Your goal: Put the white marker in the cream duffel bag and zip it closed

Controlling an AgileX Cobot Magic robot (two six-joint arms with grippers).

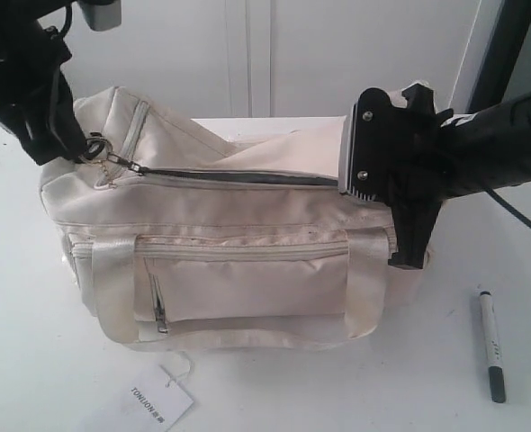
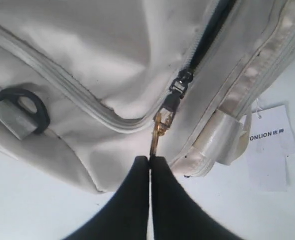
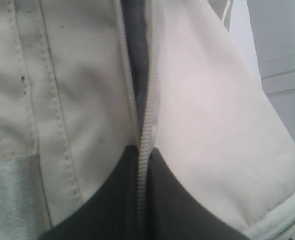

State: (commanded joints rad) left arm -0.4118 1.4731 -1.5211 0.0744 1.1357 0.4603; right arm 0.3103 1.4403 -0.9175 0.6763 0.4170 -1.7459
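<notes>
Cream duffel bag (image 1: 247, 243): 1. White marker (image 1: 491, 346): 1. Left gripper (image 2: 150, 159) pinches zipper pull (image 2: 162, 125); right gripper (image 3: 144, 150) clamps bag.

Print on white marker (image 1: 490, 345) unreadably small; paper tag (image 1: 160, 402) cropped

1. The left pincer (image 2: 150, 162) has 2 smooth matte black fingers (image 2: 125, 200), broad at the base and tapering to narrow tips.
2. The right pincer (image 1: 354, 157) shows a flat black side plate with 2 small silver screws (image 1: 367, 115) and a grey ribbed strip (image 1: 347, 148) along its edge.
3. Behind the right pincer sit a blocky black wrist housing (image 1: 418, 189) and a black arm (image 1: 504, 135).
4. A thin black cable (image 1: 520, 214) runs beneath that arm.
5. Behind the left pincer, the left arm (image 1: 22, 90) is black too.
</notes>
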